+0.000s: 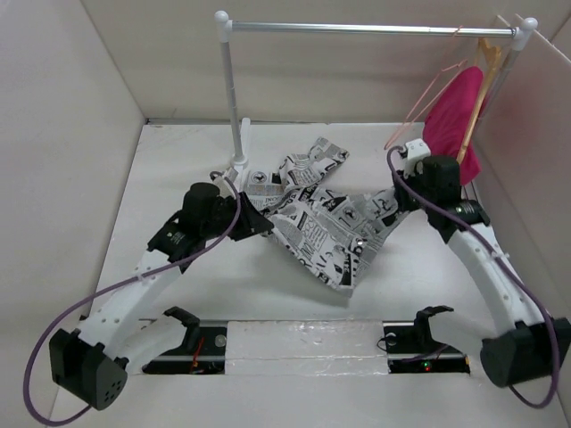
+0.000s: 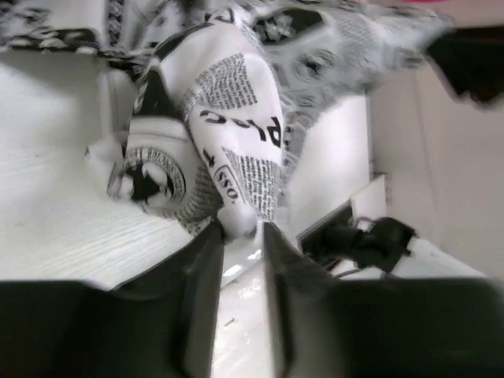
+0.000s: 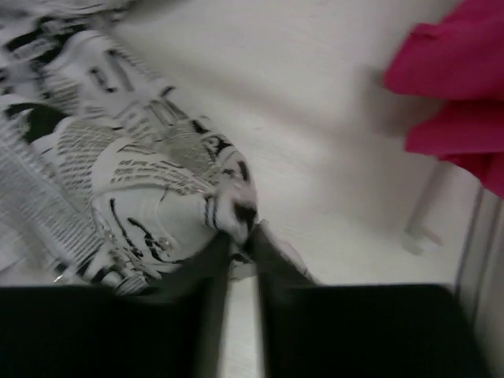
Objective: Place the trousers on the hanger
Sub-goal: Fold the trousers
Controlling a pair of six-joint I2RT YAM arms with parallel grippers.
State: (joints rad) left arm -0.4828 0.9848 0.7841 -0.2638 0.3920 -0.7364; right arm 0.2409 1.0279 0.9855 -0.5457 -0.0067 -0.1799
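The trousers (image 1: pixel 321 223), white with black newspaper print, hang bunched between my two grippers over the middle of the table. My left gripper (image 1: pixel 265 223) is partly open at their left end; in the left wrist view a fold of the trousers (image 2: pixel 236 118) is at the tips of the gripper (image 2: pixel 240 230). My right gripper (image 1: pixel 399 201) is partly open at their right end, and the right wrist view shows the gripper (image 3: pixel 242 234) at a corner of the trousers (image 3: pixel 142 181). The hanger (image 1: pixel 426 100), thin salmon-pink wire, hangs at the right end of the rail, behind my right gripper.
A metal rail (image 1: pixel 370 28) spans the back on a white pole (image 1: pixel 234 98) standing just behind my left gripper. A magenta garment (image 1: pixel 453 111) hangs on a wooden hanger (image 1: pixel 482 71) at the rail's right end, close to the right wall. Walls enclose the table.
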